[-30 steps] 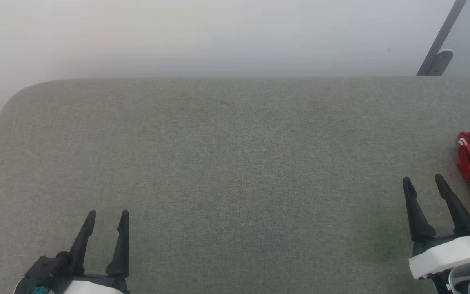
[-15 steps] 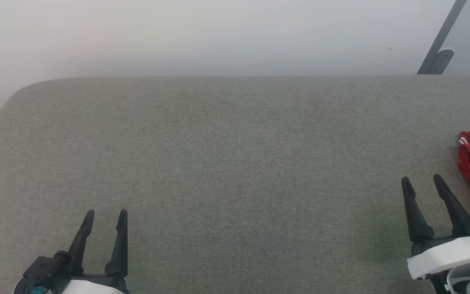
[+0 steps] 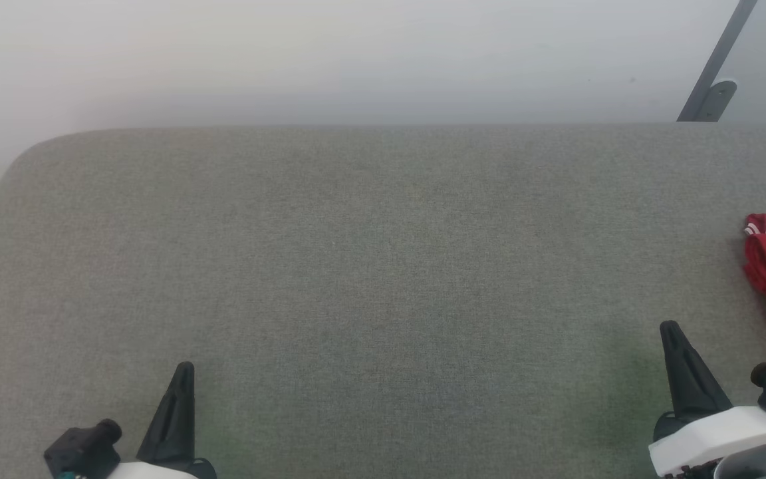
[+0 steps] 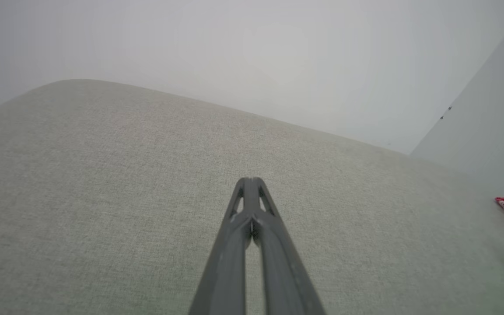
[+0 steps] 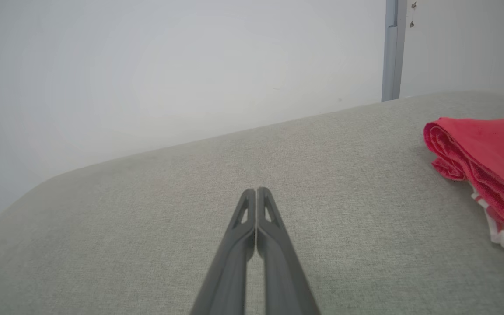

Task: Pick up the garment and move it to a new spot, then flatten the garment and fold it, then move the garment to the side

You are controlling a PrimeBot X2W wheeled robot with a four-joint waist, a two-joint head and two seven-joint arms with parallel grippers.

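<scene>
Grey woven padding with a rounded far corner meets a pale, bare wall. At its right edge lies the red soft-jersey garment, doubled over in rolled layers with white-striped trim peeking out below. That fits either a finished fold set aside or a bundle waiting to be picked up. Limp knit like this would likely sag and unroll if caught by one layer alone. The right gripper is near it, fingers pressed together on nothing. The left gripper, likewise closed and empty, is well apart.
</scene>
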